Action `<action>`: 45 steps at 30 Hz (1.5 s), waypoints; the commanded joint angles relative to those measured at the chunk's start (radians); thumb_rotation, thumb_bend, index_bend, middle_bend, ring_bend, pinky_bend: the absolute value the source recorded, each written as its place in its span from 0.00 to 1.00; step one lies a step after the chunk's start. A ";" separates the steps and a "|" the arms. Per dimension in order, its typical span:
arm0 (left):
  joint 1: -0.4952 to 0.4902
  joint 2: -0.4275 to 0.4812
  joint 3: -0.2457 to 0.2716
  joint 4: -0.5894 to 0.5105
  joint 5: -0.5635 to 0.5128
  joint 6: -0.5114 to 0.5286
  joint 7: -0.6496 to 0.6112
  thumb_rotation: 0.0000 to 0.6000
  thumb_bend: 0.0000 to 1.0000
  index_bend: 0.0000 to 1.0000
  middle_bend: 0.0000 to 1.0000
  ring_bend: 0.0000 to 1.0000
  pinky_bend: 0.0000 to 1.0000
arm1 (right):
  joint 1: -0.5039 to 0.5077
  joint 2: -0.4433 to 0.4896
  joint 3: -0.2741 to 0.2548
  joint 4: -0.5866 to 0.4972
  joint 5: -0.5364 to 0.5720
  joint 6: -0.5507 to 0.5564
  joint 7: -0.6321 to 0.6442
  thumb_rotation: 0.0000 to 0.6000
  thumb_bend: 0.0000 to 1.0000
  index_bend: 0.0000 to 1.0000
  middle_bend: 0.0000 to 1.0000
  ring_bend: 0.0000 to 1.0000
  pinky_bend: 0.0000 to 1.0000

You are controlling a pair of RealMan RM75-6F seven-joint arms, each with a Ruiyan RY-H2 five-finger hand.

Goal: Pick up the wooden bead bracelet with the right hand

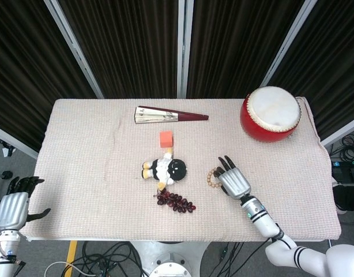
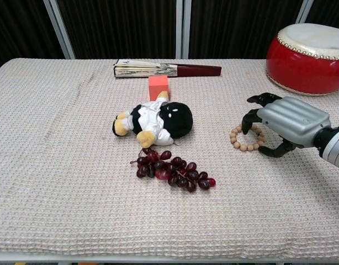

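Head view: my right hand (image 1: pixel 233 182) over table (image 1: pixel 79 150), fingers spread, nothing held; wooden bead bracelet (image 1: pixel 213 176) flat on cloth just left of fingertips, partly hidden. My left hand (image 1: pixel 14 208) off table edge, fingers apart, empty.

Chest view: right hand (image 2: pixel 288 120) arched, bracelet (image 2: pixel 244 139) beneath its fingertips, unlifted.

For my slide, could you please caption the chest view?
Right robot hand poised over wooden bead bracelet beside plush doll.

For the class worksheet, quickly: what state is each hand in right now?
Left hand: open, holding nothing, off the table's left edge.
Right hand: open, fingers arched over the wooden bead bracelet, not gripping it yet.
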 commanded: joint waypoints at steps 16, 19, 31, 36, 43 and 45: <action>-0.003 0.000 0.001 0.012 0.002 -0.018 -0.030 1.00 0.00 0.25 0.16 0.11 0.06 | -0.003 -0.072 -0.033 0.117 -0.025 0.045 0.022 1.00 0.33 0.52 0.41 0.03 0.00; -0.003 0.001 0.001 0.015 0.001 -0.019 -0.038 1.00 0.00 0.25 0.16 0.11 0.06 | -0.003 -0.083 -0.036 0.133 -0.026 0.048 0.015 1.00 0.33 0.52 0.42 0.04 0.00; -0.006 0.000 0.000 0.022 0.007 -0.023 -0.056 1.00 0.00 0.25 0.16 0.11 0.06 | -0.035 0.031 0.082 -0.129 0.104 0.048 0.500 1.00 0.42 0.62 0.49 0.12 0.00; -0.009 0.001 0.000 0.013 0.012 -0.023 -0.053 1.00 0.00 0.25 0.16 0.11 0.06 | -0.039 0.179 0.155 -0.359 0.211 -0.127 1.008 1.00 0.43 0.62 0.49 0.12 0.00; -0.009 0.008 -0.001 0.003 0.010 -0.024 -0.049 1.00 0.00 0.25 0.16 0.11 0.06 | -0.038 0.275 0.189 -0.412 0.136 -0.277 1.695 1.00 0.43 0.62 0.49 0.11 0.00; -0.009 0.010 -0.001 0.001 0.009 -0.023 -0.047 1.00 0.00 0.25 0.16 0.11 0.06 | -0.035 0.279 0.178 -0.401 0.070 -0.278 1.921 1.00 0.43 0.60 0.47 0.10 0.00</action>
